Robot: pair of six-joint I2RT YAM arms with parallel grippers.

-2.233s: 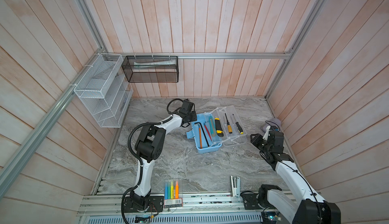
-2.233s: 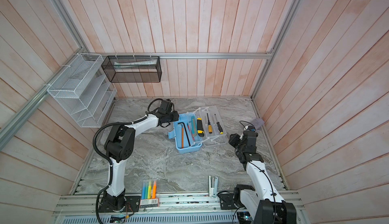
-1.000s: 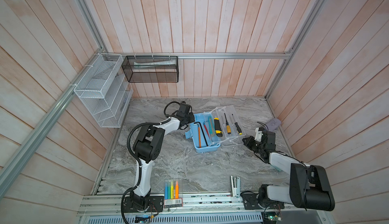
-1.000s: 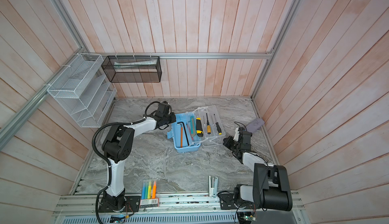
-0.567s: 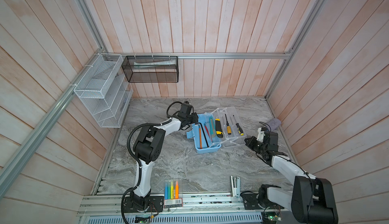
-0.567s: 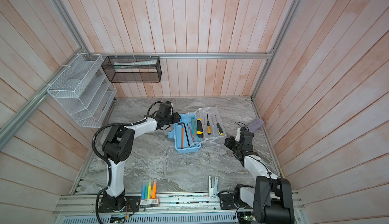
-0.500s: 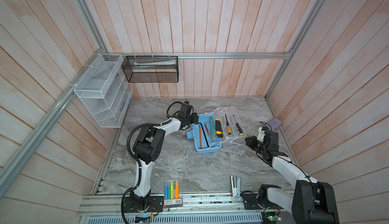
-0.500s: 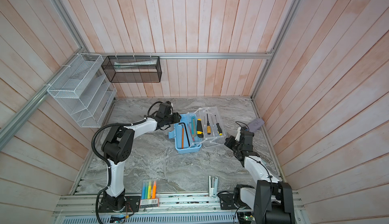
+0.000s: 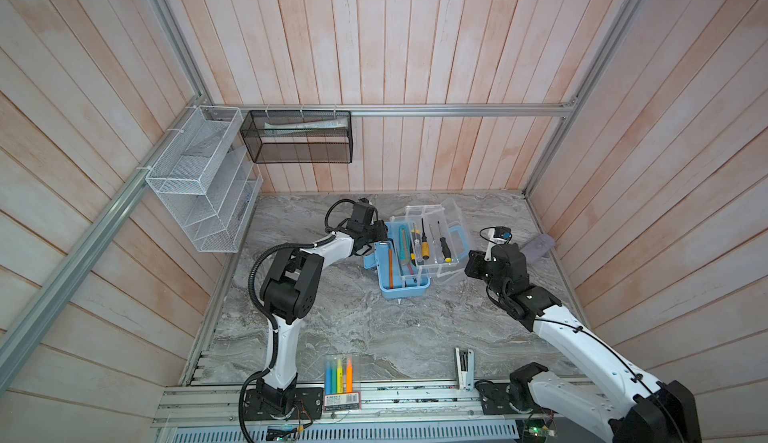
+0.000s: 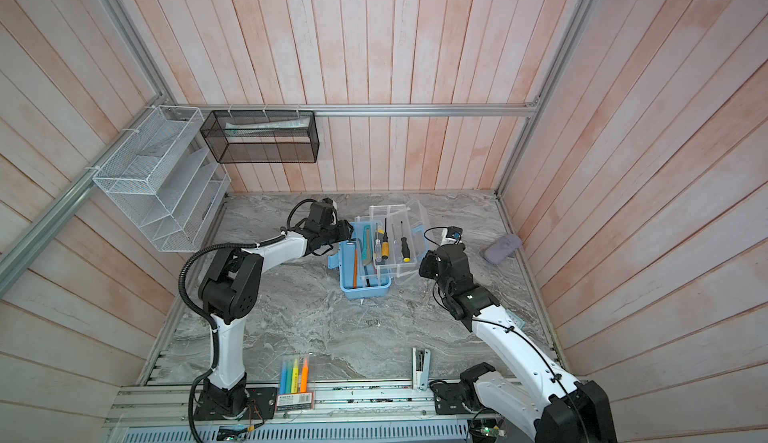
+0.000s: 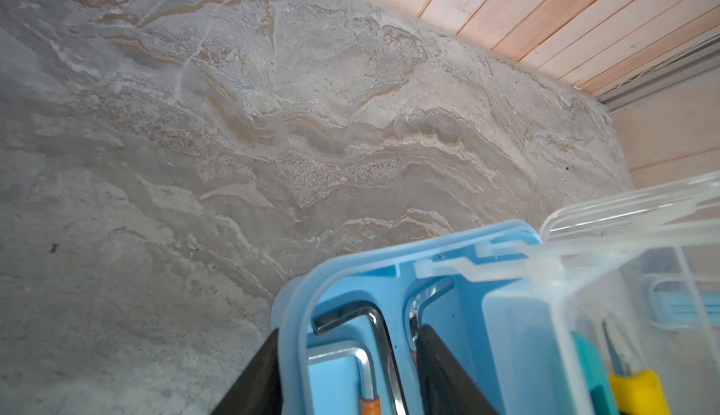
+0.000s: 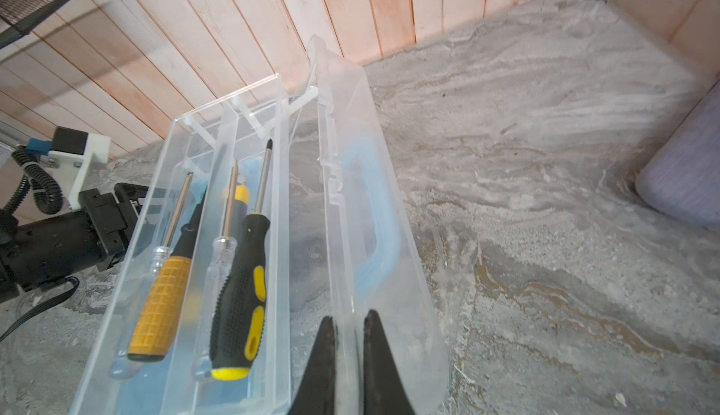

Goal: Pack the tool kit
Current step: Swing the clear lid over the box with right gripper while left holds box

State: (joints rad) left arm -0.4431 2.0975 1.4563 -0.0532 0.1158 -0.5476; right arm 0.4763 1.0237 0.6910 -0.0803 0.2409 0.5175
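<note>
The light blue tool kit box (image 9: 401,292) (image 10: 365,291) stands open mid-table. Hex keys (image 11: 374,327) lie inside it. Its clear tray (image 12: 187,183) holds an orange-handled screwdriver (image 12: 159,308) and a black-and-yellow one (image 12: 237,300). The clear lid (image 9: 456,222) (image 12: 350,128), with its blue handle, is tipped back. My left gripper (image 9: 382,233) (image 11: 348,374) is open and straddles the box's left side wall, one finger outside and one inside. My right gripper (image 9: 467,264) (image 12: 349,354) is shut on the lid's edge.
A pack of coloured highlighters (image 9: 338,376) and a white stapler (image 9: 463,368) lie at the front edge. A grey-purple pouch (image 9: 538,247) rests by the right wall. A white wire rack (image 9: 199,195) and a black mesh basket (image 9: 299,141) hang on the walls.
My left jaws have stayed open around the box's left side wall. My right gripper, now shut, has shifted slightly towards the box and its arm has lifted.
</note>
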